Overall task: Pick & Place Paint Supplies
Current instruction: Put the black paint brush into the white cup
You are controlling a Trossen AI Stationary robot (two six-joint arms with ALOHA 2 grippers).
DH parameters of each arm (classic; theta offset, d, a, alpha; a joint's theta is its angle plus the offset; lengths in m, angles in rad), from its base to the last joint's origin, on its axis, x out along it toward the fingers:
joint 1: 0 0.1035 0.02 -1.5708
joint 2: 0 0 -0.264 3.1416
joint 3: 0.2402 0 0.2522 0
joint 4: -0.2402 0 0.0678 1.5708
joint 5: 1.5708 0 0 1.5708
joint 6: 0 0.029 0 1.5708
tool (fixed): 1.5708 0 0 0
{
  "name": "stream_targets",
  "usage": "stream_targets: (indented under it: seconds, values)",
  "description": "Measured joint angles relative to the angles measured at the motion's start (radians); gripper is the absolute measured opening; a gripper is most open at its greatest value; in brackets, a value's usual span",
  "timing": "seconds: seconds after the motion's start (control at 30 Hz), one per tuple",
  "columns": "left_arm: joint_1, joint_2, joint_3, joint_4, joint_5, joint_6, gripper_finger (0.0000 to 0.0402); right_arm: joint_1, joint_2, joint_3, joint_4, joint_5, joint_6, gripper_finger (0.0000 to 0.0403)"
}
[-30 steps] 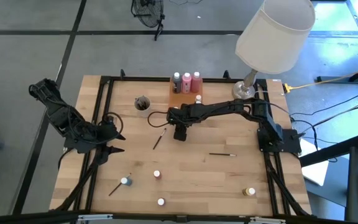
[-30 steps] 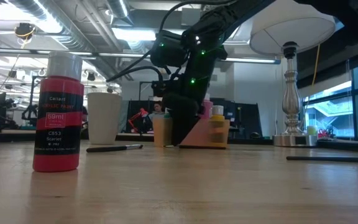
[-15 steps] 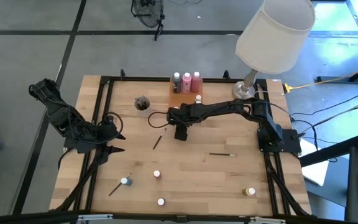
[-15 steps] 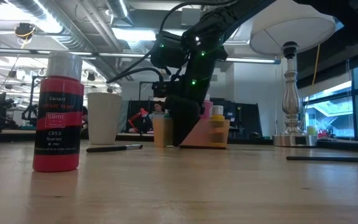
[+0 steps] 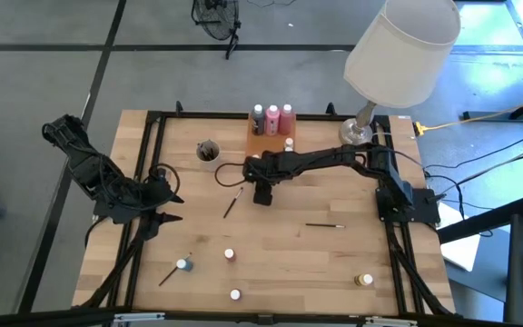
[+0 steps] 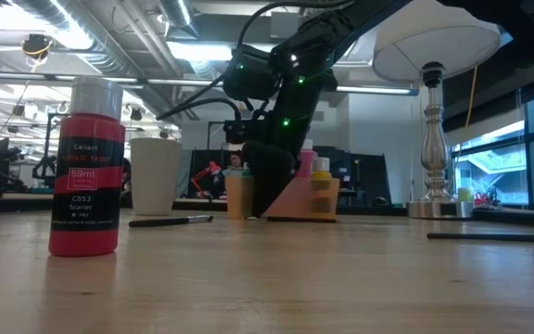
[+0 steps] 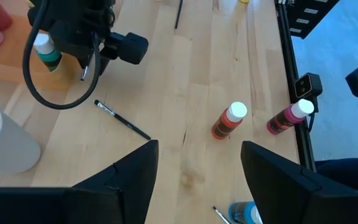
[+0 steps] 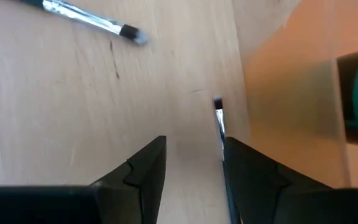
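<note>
My right gripper [image 5: 261,193] [image 8: 194,149] points down, open, low over the table beside the orange tray [image 5: 266,143] [image 8: 291,93]. A thin brush [image 8: 219,121] lies between its fingers, close along one finger. A second brush [image 8: 92,18] [image 5: 231,202] lies farther off. Three bottles [image 5: 273,116] stand in the tray, with a white-capped pot [image 5: 290,145] near them. My left gripper [image 5: 166,207] [image 7: 197,162] waits open above the table's left side. My right gripper stands open from above around the brush's bristle end [image 8: 218,112]. The brush runs along the fingers, close to the inner side of one finger [image 8: 247,168]. I cannot tell whether that finger touches it.
A white cup [image 5: 208,152] stands left of the tray and a lamp [image 5: 357,132] at the far right. Another brush [image 5: 325,225] lies mid-right. Small pots [image 5: 230,255] [image 5: 235,294] [image 5: 363,281] and a blue pot [image 5: 182,264] with a brush are near the front edge.
</note>
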Motion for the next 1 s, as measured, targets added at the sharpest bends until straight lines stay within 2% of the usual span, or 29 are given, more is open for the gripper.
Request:
stream_targets:
  seconds: [0.63,0.7,1.0]
  values:
    - [0.000,0.000,0.000,-0.004,-0.006,0.018,0.0226,0.030,0.002,-0.002,0.010,0.017,-0.034,0.0165]
    - [0.000,0.000,0.000,-0.004,-0.006,0.018,0.0226,0.030,0.009,-0.003,0.046,-0.021,-0.045,0.0165]
    - [0.000,-0.003,0.000,-0.005,-0.006,0.018,0.0226,0.034,0.007,-0.003,0.062,0.013,-0.065,0.0165]
